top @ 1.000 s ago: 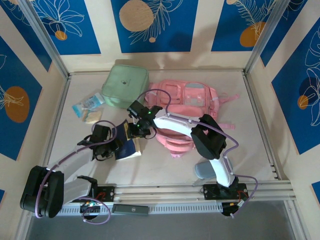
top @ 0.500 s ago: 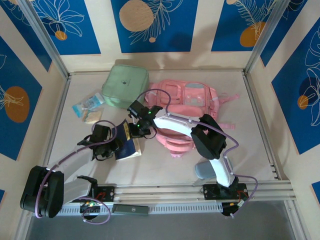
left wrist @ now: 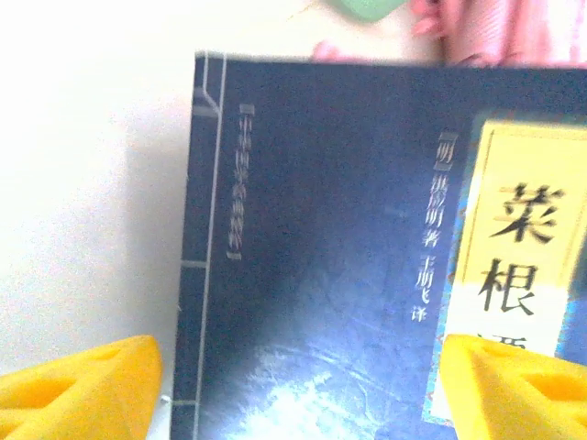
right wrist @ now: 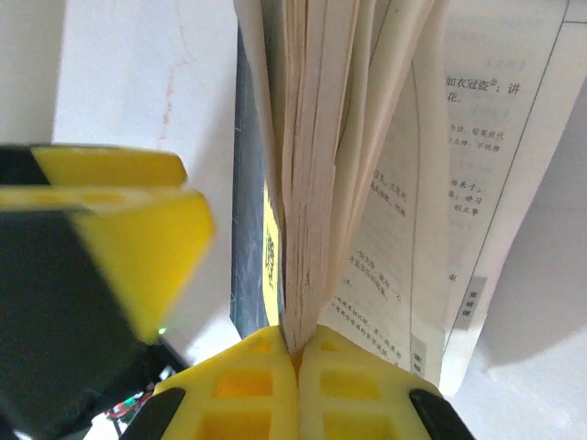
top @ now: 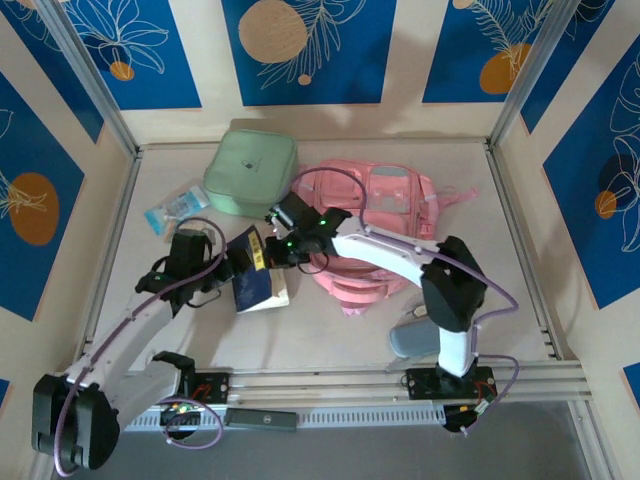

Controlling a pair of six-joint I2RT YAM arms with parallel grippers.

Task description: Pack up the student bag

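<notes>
Your right tool (right wrist: 298,357) pinches only some pages of the dark blue paperback book (left wrist: 321,229), left tool (left wrist: 301,353) spread: they may tear.

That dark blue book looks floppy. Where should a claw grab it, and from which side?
Grip the book along its bound spine, coming in from that side and closing across the thickness. The right claw pinches a bunch of pages at one edge, and the leaves beside them splay open. The spine, where everything is joined, would likely hold the whole book firmer.
</notes>
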